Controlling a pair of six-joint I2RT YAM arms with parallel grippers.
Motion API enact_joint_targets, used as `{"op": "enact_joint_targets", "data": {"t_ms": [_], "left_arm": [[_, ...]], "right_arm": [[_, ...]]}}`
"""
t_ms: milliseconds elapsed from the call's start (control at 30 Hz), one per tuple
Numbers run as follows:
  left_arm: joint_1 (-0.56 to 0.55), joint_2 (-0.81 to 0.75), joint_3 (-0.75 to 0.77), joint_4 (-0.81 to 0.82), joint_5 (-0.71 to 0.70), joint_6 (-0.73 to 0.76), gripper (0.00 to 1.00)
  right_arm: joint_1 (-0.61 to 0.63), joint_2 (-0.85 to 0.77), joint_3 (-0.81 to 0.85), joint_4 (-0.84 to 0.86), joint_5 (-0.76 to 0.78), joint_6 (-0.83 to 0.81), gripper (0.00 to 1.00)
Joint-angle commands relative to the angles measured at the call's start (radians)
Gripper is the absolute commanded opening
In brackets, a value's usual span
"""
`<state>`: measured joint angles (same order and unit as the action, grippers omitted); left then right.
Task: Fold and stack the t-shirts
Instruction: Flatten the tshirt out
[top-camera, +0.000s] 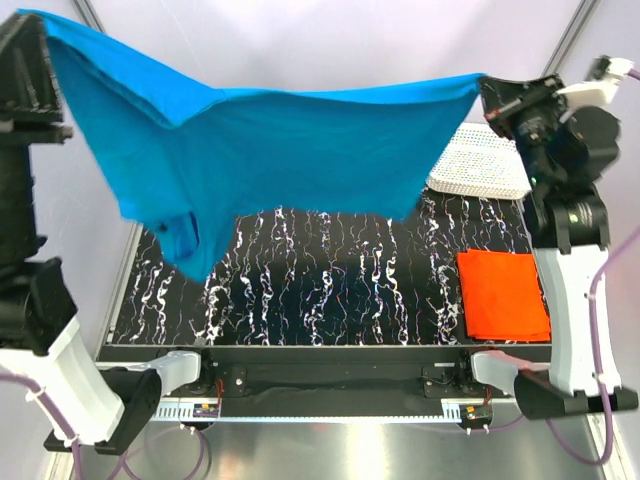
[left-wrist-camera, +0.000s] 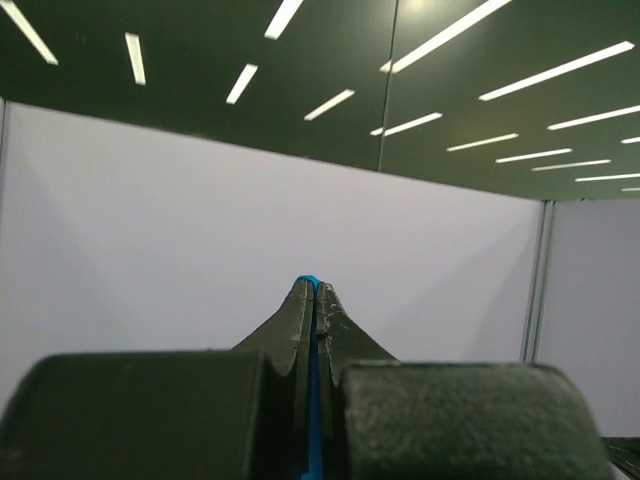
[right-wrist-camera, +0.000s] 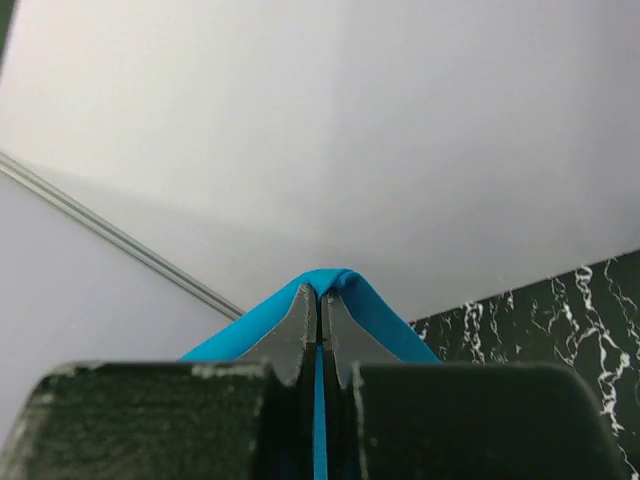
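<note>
The bright blue t-shirt (top-camera: 270, 150) hangs stretched in the air between both grippers, high above the table, with a sleeve drooping at lower left. My left gripper (top-camera: 40, 25) is shut on its left corner; a thin blue strip shows between the fingers in the left wrist view (left-wrist-camera: 314, 285). My right gripper (top-camera: 488, 92) is shut on its right corner; blue cloth (right-wrist-camera: 330, 283) wraps over the fingertips in the right wrist view. The orange-red t-shirt (top-camera: 502, 294) lies folded flat on the table at the near right.
A white perforated basket (top-camera: 480, 160) stands at the back right of the black marbled table (top-camera: 330, 290). Grey walls close in the back and the sides.
</note>
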<state>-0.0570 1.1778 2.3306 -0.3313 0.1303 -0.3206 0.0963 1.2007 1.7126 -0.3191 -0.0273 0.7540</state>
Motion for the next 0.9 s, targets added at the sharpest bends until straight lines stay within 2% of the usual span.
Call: {"op": "enact_joint_targets", "data": {"t_ms": [0, 233, 433, 633, 867], "left_arm": [[-0.015, -0.004, 0.062, 0.081, 0.012, 0.02, 0.0], [-0.049, 0.107, 0.067, 0.072, -0.078, 0.107, 0.0], [-0.049, 0.129, 0.046, 0.08, -0.083, 0.097, 0.0], [-0.053, 0.1, 0.026, 0.072, -0.087, 0.112, 0.0], [-0.119, 0.048, 0.007, 0.049, -0.116, 0.163, 0.0]], "right_arm": [[-0.003, -0.064, -0.025, 0.078, 0.053, -0.013, 0.0], [-0.001, 0.031, 0.048, 0.106, 0.066, -0.012, 0.0], [-0.003, 0.099, 0.12, 0.106, 0.067, -0.038, 0.0], [-0.004, 0.07, 0.102, 0.107, 0.078, -0.079, 0.0], [-0.003, -0.013, 0.047, 0.104, 0.078, -0.082, 0.0]]}}
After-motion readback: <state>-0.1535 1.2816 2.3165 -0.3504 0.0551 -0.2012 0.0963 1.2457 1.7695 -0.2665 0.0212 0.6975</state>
